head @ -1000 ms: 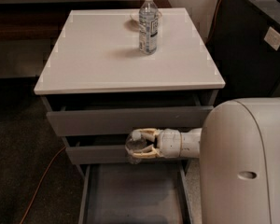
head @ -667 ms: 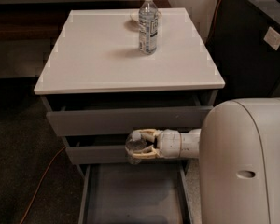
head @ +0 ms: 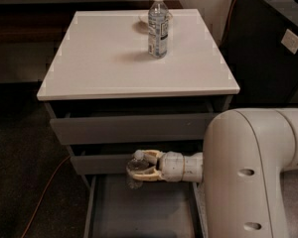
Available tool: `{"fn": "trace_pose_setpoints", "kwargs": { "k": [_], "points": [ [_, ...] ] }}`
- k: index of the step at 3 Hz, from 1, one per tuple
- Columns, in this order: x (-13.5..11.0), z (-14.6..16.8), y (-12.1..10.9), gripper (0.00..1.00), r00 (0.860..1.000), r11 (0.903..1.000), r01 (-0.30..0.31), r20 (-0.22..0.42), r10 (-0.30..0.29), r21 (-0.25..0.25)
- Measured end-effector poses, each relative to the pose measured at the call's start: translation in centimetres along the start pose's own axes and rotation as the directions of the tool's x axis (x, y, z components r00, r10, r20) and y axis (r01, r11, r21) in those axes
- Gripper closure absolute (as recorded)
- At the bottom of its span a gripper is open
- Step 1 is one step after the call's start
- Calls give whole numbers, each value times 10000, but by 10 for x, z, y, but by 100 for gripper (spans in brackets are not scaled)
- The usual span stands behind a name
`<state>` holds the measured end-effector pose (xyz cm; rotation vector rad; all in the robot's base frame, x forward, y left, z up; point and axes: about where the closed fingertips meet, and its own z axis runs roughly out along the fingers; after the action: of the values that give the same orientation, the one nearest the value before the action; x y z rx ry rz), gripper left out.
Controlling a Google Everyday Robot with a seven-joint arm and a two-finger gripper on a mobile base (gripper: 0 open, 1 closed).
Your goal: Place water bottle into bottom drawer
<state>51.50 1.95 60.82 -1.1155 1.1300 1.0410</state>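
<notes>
My gripper point(head: 135, 168) reaches from the right in front of the cabinet and is shut on the water bottle point(head: 134, 180), a small clear bottle with a white cap, held upright. The bottle hangs over the back left part of the bottom drawer point(head: 139, 214), which is pulled open and shows its shallow grey tray. The bottle's lower part dips toward the tray; I cannot tell whether it touches it. My arm's large white body point(head: 253, 172) fills the lower right.
A taller slim bottle point(head: 158, 26) stands at the back of the white cabinet top point(head: 99, 63), with a small dish behind it. The top drawer point(head: 134, 128) and middle drawer point(head: 97, 163) are slightly ajar. A dark cabinet point(head: 268, 43) stands right. An orange cable point(head: 44, 197) lies on the floor left.
</notes>
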Motion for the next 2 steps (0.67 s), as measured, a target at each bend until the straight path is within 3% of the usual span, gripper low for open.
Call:
{"fn": "trace_pose_setpoints", "kwargs": {
  "k": [1,2],
  "points": [
    [21,20,22,100,9959,9959,-842,356,830,337],
    [41,37,43,100,9920,9900,-1251,227,1239,656]
  ]
}}
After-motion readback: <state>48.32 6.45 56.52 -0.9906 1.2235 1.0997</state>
